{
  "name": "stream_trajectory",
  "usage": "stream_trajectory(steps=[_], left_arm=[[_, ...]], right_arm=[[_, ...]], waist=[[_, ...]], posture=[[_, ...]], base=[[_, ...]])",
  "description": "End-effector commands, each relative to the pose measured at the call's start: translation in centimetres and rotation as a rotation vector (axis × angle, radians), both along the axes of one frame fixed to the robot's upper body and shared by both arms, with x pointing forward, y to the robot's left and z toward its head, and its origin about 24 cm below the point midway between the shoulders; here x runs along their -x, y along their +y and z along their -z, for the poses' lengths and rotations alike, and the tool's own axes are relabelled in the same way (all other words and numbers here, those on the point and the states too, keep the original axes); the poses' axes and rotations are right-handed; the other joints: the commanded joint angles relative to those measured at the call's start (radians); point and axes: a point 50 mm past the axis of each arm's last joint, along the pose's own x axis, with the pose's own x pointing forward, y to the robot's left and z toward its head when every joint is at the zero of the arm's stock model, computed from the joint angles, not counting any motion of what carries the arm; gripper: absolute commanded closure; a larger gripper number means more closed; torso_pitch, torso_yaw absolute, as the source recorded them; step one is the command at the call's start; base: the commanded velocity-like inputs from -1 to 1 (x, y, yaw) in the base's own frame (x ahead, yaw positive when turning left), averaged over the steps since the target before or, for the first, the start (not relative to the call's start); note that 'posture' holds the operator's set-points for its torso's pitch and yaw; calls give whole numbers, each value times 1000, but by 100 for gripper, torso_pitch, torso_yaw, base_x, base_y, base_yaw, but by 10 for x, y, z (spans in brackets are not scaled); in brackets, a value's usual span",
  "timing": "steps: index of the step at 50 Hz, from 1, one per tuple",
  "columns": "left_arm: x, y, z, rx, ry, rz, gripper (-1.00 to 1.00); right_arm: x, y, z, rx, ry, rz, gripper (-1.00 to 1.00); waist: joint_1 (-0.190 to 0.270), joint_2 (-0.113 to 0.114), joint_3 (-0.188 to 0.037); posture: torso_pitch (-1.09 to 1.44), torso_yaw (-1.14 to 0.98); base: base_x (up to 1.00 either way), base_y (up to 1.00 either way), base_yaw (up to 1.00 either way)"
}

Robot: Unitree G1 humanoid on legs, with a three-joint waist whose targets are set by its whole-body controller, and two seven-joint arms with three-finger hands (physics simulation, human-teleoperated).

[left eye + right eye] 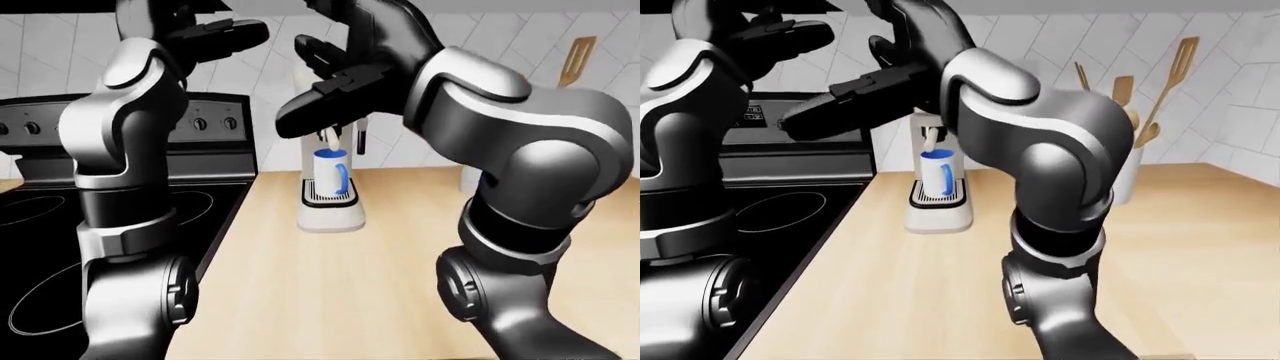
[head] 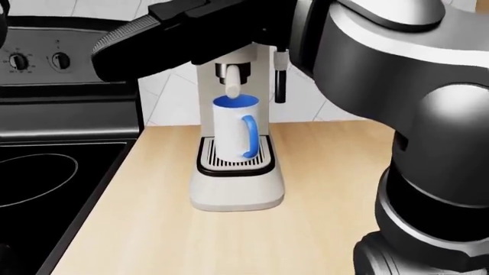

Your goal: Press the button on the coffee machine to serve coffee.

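The white coffee machine point(image 2: 237, 192) stands on the wooden counter against the tiled wall. A white mug with a blue handle and blue inside point(image 2: 231, 133) sits on its drip tray under the spout point(image 2: 231, 81). My right hand point(image 1: 312, 84) is raised in front of the machine's top, its black fingers point(image 2: 145, 43) spread open and pointing to the view's left. They hide the top of the machine and its button. My left hand point(image 1: 228, 34) is held high at the upper left of the left-eye view, fingers open and empty, apart from the machine.
A black stove point(image 1: 60, 225) with knobs point(image 1: 200, 124) adjoins the counter point(image 1: 350, 285) on the left. A white holder with wooden utensils point(image 1: 1130, 97) stands to the right of the machine. My right forearm and elbow point(image 1: 530, 150) fill the right side.
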Motion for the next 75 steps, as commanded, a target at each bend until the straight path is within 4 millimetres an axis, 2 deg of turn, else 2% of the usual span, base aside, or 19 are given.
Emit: stream_trajectory(steps=[1, 12, 28, 53, 68, 75], left_arm=[[6, -1, -18, 1, -77, 2, -100], [5, 0, -17, 2, -75, 0, -100], [7, -1, -16, 2, -74, -1, -100], [6, 0, -19, 4, -78, -2, -100], [6, 0, -16, 4, -74, -4, -100], [6, 0, -15, 4, -73, -2, -100]], right_arm=[[2, -4, -11, -26, -43, 22, -100], [-2, -15, -8, -13, -8, 73, -100], [-1, -29, 8, 9, 15, 111, -100], [2, -35, 26, 22, 48, 126, -100], [-4, -38, 41, 20, 76, 137, -100], [-13, -38, 42, 17, 76, 145, -100]], waist=[[0, 4, 0], [2, -1, 0], [4, -6, -1], [2, -8, -5], [1, -9, -7], [0, -7, -8]], posture=[[-68, 0], [-68, 0], [-68, 0], [-68, 0], [-68, 0], [-68, 0]], base=[[0, 0, 0], [0, 0, 0], [0, 0, 0], [0, 0, 0], [0, 0, 0], [0, 0, 0]])
